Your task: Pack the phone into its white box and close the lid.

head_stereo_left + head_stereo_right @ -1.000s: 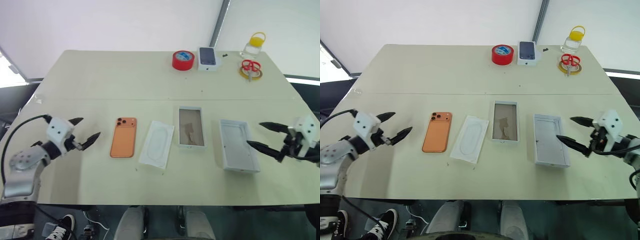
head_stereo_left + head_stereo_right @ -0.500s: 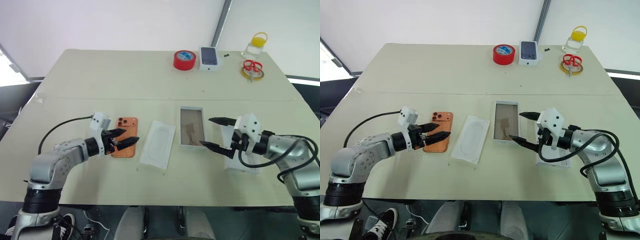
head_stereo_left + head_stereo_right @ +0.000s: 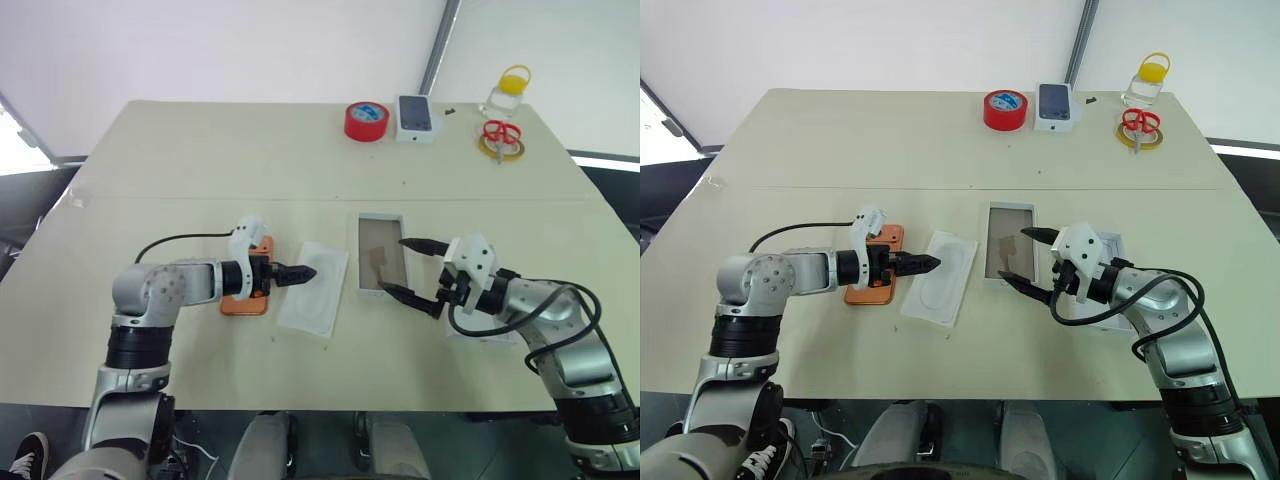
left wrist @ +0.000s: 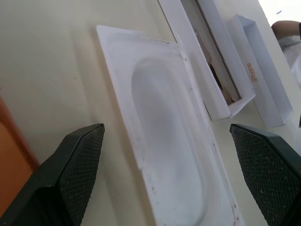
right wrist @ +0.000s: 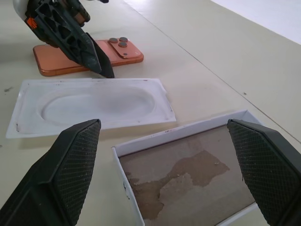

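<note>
The orange phone (image 3: pixel 243 299) lies back-up on the table, partly hidden under my left wrist. My left gripper (image 3: pixel 303 272) reaches past the phone's right edge, over the far-left part of a flat white insert (image 3: pixel 318 292). In the left wrist view its fingers (image 4: pixel 75 174) stand wide apart, open and empty. The white box (image 3: pixel 383 226), with a tan floor, lies right of the insert. My right gripper (image 3: pixel 404 268) is open at the box's right wall, holding nothing. The lid (image 4: pixel 268 70) lies right of the box, mostly covered by my right arm in the eye views.
At the table's far edge stand a red tape roll (image 3: pixel 367 120), a sealed white box with a dark phone picture (image 3: pixel 416 116), red-handled scissors on a tape ring (image 3: pixel 500 140) and a yellow-capped bottle (image 3: pixel 510 88).
Both arms swung inward. My left gripper moved right from the table's left side past the phone to the insert and rolled. My right gripper moved left from beyond the lid to the box.
</note>
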`<state>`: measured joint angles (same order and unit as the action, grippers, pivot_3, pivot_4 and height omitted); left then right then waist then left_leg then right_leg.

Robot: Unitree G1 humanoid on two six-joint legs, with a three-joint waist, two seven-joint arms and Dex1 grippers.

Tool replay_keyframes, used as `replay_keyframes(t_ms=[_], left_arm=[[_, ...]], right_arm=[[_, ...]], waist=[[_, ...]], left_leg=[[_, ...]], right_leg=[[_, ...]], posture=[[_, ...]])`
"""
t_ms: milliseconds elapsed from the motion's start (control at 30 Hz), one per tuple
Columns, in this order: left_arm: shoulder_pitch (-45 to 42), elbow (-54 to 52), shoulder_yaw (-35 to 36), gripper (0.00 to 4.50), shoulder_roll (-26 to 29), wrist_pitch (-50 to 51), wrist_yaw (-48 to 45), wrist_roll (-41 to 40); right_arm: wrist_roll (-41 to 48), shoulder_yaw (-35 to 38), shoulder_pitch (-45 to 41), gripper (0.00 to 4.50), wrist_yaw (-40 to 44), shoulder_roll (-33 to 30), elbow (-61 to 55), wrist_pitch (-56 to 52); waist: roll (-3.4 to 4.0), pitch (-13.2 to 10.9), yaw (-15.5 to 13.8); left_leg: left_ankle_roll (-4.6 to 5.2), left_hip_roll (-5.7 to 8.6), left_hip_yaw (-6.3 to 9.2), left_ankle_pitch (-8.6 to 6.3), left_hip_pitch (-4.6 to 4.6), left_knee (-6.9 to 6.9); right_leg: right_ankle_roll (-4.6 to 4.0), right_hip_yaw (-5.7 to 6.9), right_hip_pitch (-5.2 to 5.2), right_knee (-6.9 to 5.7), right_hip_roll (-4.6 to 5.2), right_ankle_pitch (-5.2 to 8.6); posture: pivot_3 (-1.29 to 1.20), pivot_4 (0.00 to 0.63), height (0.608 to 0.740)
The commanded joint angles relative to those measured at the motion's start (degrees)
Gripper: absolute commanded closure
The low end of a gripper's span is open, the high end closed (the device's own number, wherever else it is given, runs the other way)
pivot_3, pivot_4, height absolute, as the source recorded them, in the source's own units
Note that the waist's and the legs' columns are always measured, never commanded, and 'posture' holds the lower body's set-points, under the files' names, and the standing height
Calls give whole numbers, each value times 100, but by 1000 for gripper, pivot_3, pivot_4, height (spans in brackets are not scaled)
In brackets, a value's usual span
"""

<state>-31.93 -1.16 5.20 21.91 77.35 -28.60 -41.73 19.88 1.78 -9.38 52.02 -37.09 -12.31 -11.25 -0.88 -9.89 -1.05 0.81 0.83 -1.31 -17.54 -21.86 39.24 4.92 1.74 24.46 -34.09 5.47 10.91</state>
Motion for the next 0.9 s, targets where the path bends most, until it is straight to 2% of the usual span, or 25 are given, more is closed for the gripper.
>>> replay_keyframes(t_ms=[33,133,367,400,600,900], left_arm=[[-73,144,18,11,-166,449,196,-2],[-147,235,14,873,-526,649,392,32],[9,387,276,4331,-590,708,572,179],[25,397,304,4456,-582,720,575,183],[11,431,604,4456,-635,758,668,170],[-580,139,2015,4456,-1143,1237,1374,43]], right_arm=[[-1,125,26,0,-24,-36,-174,132],[-86,52,-17,0,-46,11,-123,195],[-106,62,-78,0,-24,-43,-134,211],[-109,60,-84,0,-14,-53,-128,215],[-188,15,-83,0,177,-165,50,308],[-834,-669,-202,0,618,-447,573,384]], waist=[[1,2,27],[1,2,22],[1,2,37],[2,2,37],[1,2,37],[-8,-3,38]], left_leg=[[0,0,3,0,2,0],[0,1,3,0,8,-1],[0,14,4,0,8,-2],[0,13,5,0,9,-3],[0,13,4,0,19,-4],[-1,12,4,0,18,-6]], right_leg=[[2,1,-2,0,0,0],[3,0,-8,-1,0,0],[4,-3,-10,1,10,0],[4,-3,-10,1,10,0],[-5,-3,-17,0,10,5],[0,-2,-16,1,9,3]], posture=[[0,150,740],[0,150,740],[0,150,740],[0,150,740],[0,150,740],[0,150,740]])
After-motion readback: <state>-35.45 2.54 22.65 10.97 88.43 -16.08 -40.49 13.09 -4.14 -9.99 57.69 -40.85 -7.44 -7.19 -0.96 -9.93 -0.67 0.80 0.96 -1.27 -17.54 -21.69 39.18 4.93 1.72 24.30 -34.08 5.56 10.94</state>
